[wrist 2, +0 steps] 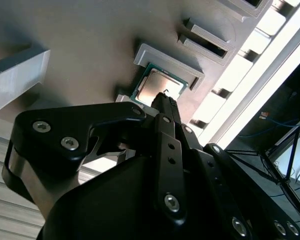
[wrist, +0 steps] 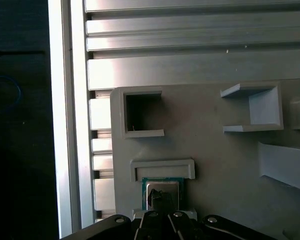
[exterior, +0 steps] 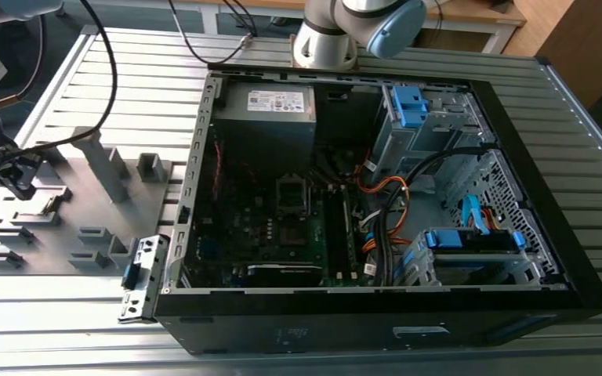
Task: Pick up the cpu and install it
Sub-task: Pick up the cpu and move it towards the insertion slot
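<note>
- 1 gripper (exterior: 13, 176) hangs over a grey tray (exterior: 81, 213) at the exterior view's left.
- The tray sits on a slatted metal table (exterior: 123, 86), just beside an open case (exterior: 385, 325) that lies on its side.
- The cpu (wrist 2: 157, 84) lies flat on the tray, outside the case, with its silver top up and a green edge showing around it.
- A low bracket (wrist: 162, 167) borders 1 side of the cpu in both wrist views.
- In both wrist views the gripper's black tip is right over the cpu's top, near 1 edge; I cannot tell whether they touch.
- The gripper is closed.
- Other holders stand on the tray nearby, among them a square pocket (wrist: 142, 112) and an open 3-walled one (wrist: 255, 107).
- Inside the case a board (exterior: 280, 231) lies exposed, with orange and black cables (exterior: 390, 196) beside it.
</note>
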`<state>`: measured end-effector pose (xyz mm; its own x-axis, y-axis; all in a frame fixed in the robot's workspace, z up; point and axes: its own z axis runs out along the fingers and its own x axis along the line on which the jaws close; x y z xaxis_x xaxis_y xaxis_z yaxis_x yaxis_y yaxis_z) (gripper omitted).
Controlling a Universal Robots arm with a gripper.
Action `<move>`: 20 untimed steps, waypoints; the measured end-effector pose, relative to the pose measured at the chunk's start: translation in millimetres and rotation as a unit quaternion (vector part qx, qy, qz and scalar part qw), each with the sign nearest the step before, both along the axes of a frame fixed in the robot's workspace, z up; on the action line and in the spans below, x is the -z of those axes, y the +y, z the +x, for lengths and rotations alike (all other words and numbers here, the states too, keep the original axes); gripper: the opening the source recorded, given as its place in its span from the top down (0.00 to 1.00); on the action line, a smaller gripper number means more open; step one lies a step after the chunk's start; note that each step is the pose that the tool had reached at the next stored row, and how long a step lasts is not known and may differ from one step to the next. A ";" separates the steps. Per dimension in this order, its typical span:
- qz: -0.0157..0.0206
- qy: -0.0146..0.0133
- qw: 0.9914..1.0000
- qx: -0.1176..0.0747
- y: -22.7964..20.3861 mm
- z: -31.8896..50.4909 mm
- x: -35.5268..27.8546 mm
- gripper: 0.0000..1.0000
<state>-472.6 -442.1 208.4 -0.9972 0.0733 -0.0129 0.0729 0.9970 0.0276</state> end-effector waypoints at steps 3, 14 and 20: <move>0.000 0.000 1.000 0.000 0.0 0.0 0.1 0.89; 0.000 0.000 1.000 0.000 0.0 0.0 0.3 0.59; 0.000 0.000 1.000 0.000 0.0 0.1 1.9 0.47</move>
<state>-472.5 -442.1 206.6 -0.9972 0.0733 -0.0134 0.0729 0.9969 0.0280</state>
